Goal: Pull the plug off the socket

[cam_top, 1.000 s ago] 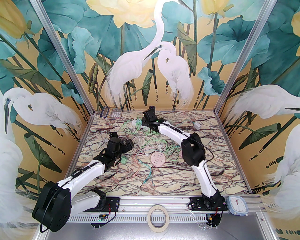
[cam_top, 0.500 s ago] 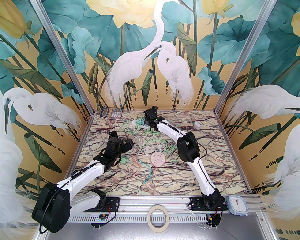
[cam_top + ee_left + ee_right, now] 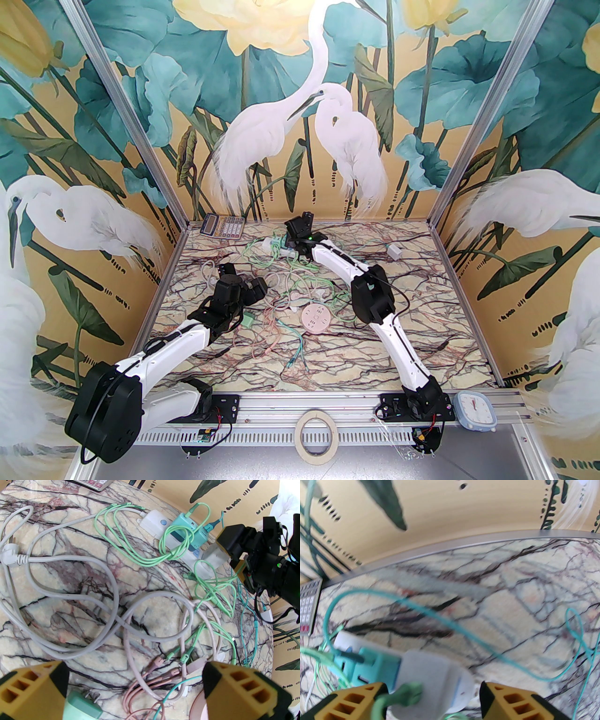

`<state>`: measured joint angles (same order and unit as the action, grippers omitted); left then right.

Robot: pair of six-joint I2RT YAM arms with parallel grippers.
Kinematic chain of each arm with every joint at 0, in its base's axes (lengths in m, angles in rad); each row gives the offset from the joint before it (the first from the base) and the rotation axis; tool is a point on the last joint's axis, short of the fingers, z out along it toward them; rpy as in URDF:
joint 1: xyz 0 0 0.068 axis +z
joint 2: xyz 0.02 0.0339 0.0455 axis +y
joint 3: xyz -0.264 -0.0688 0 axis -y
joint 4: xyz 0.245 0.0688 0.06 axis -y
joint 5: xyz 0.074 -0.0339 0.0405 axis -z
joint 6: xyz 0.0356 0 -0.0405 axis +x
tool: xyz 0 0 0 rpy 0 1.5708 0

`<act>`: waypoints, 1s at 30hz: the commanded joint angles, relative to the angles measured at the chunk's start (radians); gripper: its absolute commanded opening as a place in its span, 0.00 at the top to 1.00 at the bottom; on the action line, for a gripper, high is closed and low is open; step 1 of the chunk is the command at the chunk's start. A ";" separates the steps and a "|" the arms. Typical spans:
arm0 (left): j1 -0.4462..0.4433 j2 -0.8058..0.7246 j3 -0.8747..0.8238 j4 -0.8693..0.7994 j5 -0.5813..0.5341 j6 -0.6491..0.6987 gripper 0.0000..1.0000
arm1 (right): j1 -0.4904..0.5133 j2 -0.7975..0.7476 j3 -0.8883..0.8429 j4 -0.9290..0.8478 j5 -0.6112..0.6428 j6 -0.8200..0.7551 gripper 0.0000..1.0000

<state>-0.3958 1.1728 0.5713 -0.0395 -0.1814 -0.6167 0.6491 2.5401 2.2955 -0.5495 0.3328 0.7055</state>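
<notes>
Obs: right claw spread wide, astride the white socket strip near the worktop's far edge, teal plug seated in it. The left claw is released, holding nothing. My worry: closing here catches strip or green cable, and the unpinned strip drags along.

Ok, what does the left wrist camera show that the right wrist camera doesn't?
Left wrist adds: a thick grey cord with its white plug, pink cables, a mint adapter with bare prongs by the open left gripper, and the right arm near the white power strip. Right wrist adds: the open right gripper straddling the strip's end, and the table's back rail. Both share: that strip, the teal plug seated in it, green cables and the calculator.
</notes>
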 commanded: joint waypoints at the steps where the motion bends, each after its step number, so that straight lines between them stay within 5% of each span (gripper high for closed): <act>1: -0.005 0.008 0.015 0.011 -0.010 -0.008 0.00 | 0.017 0.026 0.019 0.022 -0.011 0.004 0.28; 17: -0.005 0.028 0.023 0.013 0.008 -0.011 0.01 | -0.028 0.053 0.016 -0.026 0.081 -0.042 0.45; 23: -0.004 0.036 0.022 0.019 0.015 -0.011 0.01 | -0.044 0.078 0.041 -0.049 0.048 -0.077 0.37; 30: -0.004 0.051 0.025 0.025 0.018 -0.006 0.01 | -0.045 -0.012 -0.094 0.005 0.095 -0.174 0.60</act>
<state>-0.3958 1.2140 0.5732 -0.0334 -0.1768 -0.6170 0.6140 2.5816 2.2749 -0.5514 0.3931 0.5957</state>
